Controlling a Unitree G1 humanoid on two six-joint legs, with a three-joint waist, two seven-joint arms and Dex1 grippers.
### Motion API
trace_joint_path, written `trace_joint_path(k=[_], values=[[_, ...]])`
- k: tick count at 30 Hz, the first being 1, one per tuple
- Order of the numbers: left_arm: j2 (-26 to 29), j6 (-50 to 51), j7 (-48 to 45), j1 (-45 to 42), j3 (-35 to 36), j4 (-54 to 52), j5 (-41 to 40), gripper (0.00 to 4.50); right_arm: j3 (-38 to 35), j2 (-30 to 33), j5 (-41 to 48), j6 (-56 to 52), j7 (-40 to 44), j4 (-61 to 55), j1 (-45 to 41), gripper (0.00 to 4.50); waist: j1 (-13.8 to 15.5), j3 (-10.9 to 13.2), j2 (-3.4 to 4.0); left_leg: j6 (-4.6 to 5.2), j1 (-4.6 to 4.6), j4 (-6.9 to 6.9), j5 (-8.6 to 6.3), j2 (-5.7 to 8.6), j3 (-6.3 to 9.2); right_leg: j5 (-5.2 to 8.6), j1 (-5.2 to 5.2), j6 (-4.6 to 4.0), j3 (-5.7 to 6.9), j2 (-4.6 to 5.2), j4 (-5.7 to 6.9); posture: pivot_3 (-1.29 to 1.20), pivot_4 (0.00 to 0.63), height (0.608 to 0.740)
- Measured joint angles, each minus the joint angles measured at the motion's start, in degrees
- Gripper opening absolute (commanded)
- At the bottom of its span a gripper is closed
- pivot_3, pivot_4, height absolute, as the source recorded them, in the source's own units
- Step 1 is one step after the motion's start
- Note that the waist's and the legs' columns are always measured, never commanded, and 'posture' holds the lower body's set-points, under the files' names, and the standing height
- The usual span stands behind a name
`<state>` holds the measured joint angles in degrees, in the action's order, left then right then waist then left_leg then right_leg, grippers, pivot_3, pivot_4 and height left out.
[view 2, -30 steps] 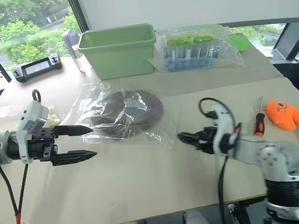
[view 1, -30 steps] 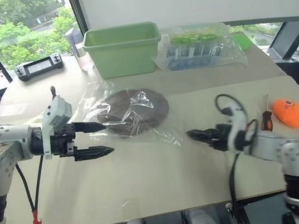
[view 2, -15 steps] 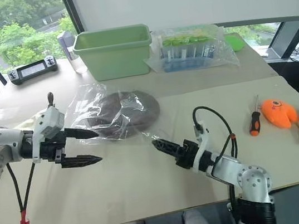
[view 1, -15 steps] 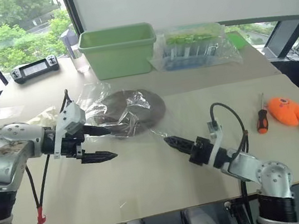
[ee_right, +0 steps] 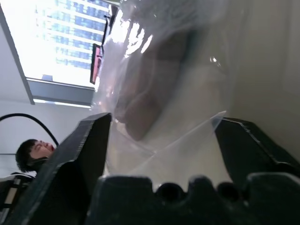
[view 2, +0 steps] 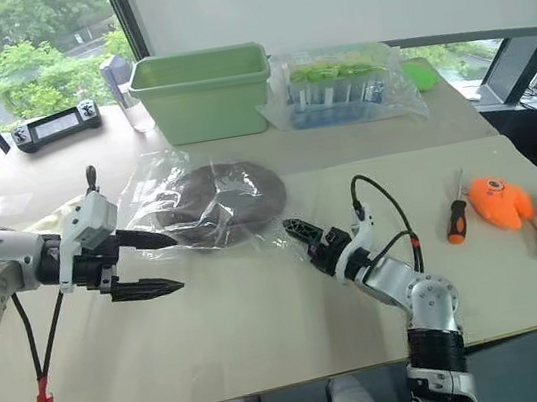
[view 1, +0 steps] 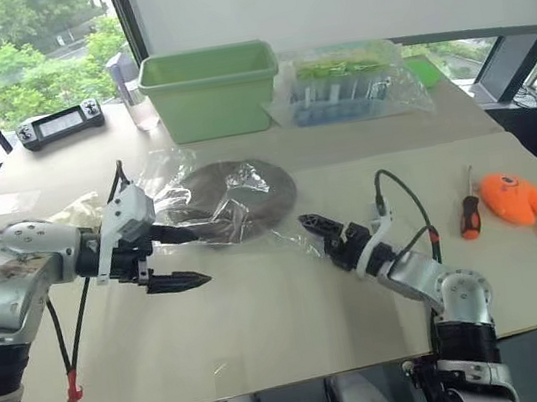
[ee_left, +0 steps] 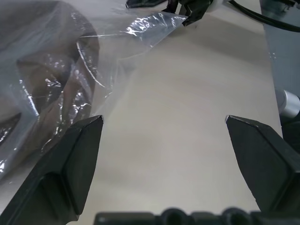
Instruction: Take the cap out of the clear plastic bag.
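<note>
Right end effector (view 2: 296, 227) now at clear plastic bag (view 2: 211, 206), no readable writing.

Bright daylight from the windows (view 1: 23, 46); glare on the clear plastic bag (ee_left: 150, 23), perhaps slightly blurred.

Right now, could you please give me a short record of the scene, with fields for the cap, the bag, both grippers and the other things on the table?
cap: dark brown cap, flat on the table, inside the bag
bag: clear plastic bag, wrinkled, lying around the cap
left gripper: left gripper, fingers open, at the bag's left edge
right gripper: right gripper, fingers open, at the bag's near right corner
behind: green bin
right side: screwdriver, orange plush toy
</note>
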<state>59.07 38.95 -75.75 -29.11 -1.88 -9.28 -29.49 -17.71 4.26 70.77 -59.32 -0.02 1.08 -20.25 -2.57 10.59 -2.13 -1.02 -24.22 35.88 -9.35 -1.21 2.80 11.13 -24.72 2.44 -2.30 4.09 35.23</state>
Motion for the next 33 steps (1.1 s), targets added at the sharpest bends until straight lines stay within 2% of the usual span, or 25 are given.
trace_joint_path(k=[8,16,19,22,24,25,28,33], values=[[-0.04,0.07,0.83,0.25,0.48,-0.39,-0.02,4.5,5.85,3.79,-2.48,-2.26,4.97,-3.88,0.54,0.03,0.02,-0.01,-0.01,0.0,0.07,0.02,0.0,-0.02,0.0,0.0,0.05,0.0,-0.01,-0.02,0.03,0.0,0.15,0.737],[-0.19,0.09,0.93,0.24,0.48,-0.55,-0.02,4.5,12.79,13.61,-7.6,-4.39,14.62,-8.27,1.12,0.03,0.28,-0.01,-0.01,0.0,0.08,0.04,0.0,0.01,-0.01,0.05,0.12,-0.08,-0.01,0.01,-0.05,0.0,0.15,0.737],[-0.28,0.09,0.95,0.23,0.48,-0.56,-0.03,4.5,16.46,18.1,-12.17,-3.27,19.13,-9.98,0.97,0.03,0.34,0.0,0.0,0.0,0.05,0.08,0.0,0.03,-0.03,0.04,0.1,-0.07,-0.01,0.03,-0.04,0.0,0.15,0.737],[-0.37,0.12,0.96,0.23,0.48,-0.6,-0.03,4.5,26.58,29.59,-25.16,6.37,29.46,-16.04,1.31,0.03,0.47,0.03,0.05,0.0,-0.06,0.12,0.0,0.13,-0.05,0.05,-0.01,-0.06,0.0,0.14,-0.04,0.0,0.15,0.737],[-0.39,0.13,0.96,0.23,0.48,-0.61,-0.03,4.5,30.04,34.63,-32.26,12.53,34.58,-17.75,1.17,0.03,0.46,0.02,0.02,-0.01,-0.06,0.12,0.0,0.13,-0.07,0.06,-0.01,-0.05,0.0,0.15,-0.08,0.0,0.15,0.737],[-0.42,0.15,0.97,0.22,0.47,-0.6,-0.01,4.5,33.57,37.43,-39.18,18.88,36.72,-16.35,-0.3,0.03,0.4,0.02,0.02,-0.01,-0.06,0.15,0.0,0.15,-0.11,0.06,-0.02,-0.05,-0.02,0.17,-0.07,0.0,0.15,0.737],[-0.67,0.23,0.9,-0.02,0.38,-0.81,-0.05,4.5,37.55,42.28,-51.82,30.48,40.92,-7.95,-5.06,0.03,0.25,0.02,0.03,-0.01,-0.08,0.23,0.0,0.18,-0.27,0.08,-0.07,-0.1,-0.09,0.25,-0.06,0.0,0.15,0.737],[-1.81,0.32,0.28,-1.85,-1.56,-0.11,0.09,4.5,39.74,42.81,-66.04,49.45,43.82,11.19,-16.09,0.03,0.13,0.03,0.02,-0.01,-0.08,0.33,0.0,0.17,-0.31,0.06,-0.06,-0.09,-0.13,0.24,-0.06,0.0,0.15,0.737]])
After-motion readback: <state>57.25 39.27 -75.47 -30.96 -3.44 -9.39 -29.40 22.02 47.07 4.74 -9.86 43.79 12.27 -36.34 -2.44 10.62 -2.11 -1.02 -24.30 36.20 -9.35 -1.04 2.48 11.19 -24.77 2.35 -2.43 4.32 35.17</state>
